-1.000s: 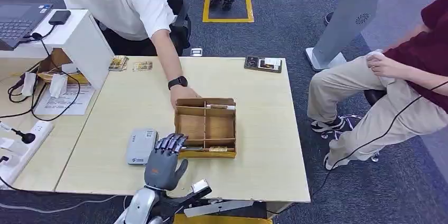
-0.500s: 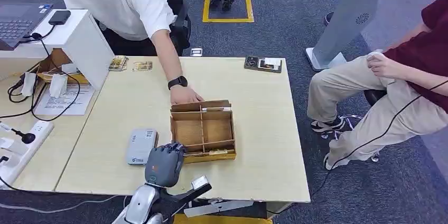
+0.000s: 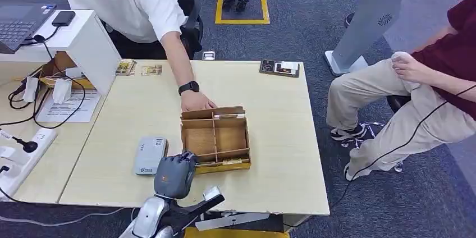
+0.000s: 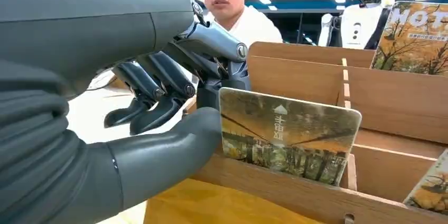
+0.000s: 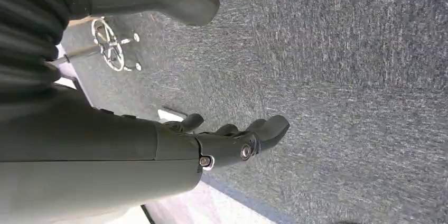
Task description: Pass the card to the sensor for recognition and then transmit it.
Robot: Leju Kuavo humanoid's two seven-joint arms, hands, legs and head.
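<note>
The grey sensor (image 3: 150,155) is lying on the counter (image 3: 123,114). Beside it, the left robot hand (image 3: 175,175) is pinching the card (image 4: 288,134) standing in the wooden box (image 3: 216,137). A person's hand (image 3: 196,101) is touching the box. The right robot hand (image 5: 232,142) is hanging open, holding nothing.

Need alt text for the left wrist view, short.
The robot's left hand closes thumb and fingers on a card with an autumn-tree print, standing upright in the nearest slot of a wooden divided box. A person in a white shirt leans in behind the box, and another card stands at its far side.
</note>
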